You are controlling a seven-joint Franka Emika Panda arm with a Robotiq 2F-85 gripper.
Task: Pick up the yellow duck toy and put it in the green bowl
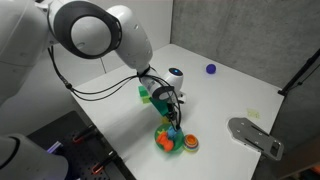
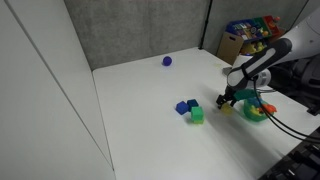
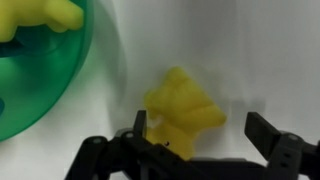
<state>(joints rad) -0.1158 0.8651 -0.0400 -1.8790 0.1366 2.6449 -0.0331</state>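
In the wrist view the yellow duck toy (image 3: 180, 108) lies on the white table between my open jaws (image 3: 202, 132), closer to one finger. The green bowl (image 3: 60, 85) is right beside it, with another yellow item inside near its far edge. In both exterior views my gripper (image 1: 168, 112) (image 2: 225, 100) is low over the table next to the green bowl (image 1: 158, 143) (image 2: 262, 117), which holds a few coloured toys. The duck shows beside the gripper in those views.
Blue blocks (image 2: 184, 106) and a light-green cube (image 2: 197, 116) lie close to the gripper. A blue ball (image 1: 210, 69) (image 2: 167, 61) sits far back. A grey flat object (image 1: 256, 136) lies at the table edge. A box of colourful items (image 2: 250, 35) stands behind.
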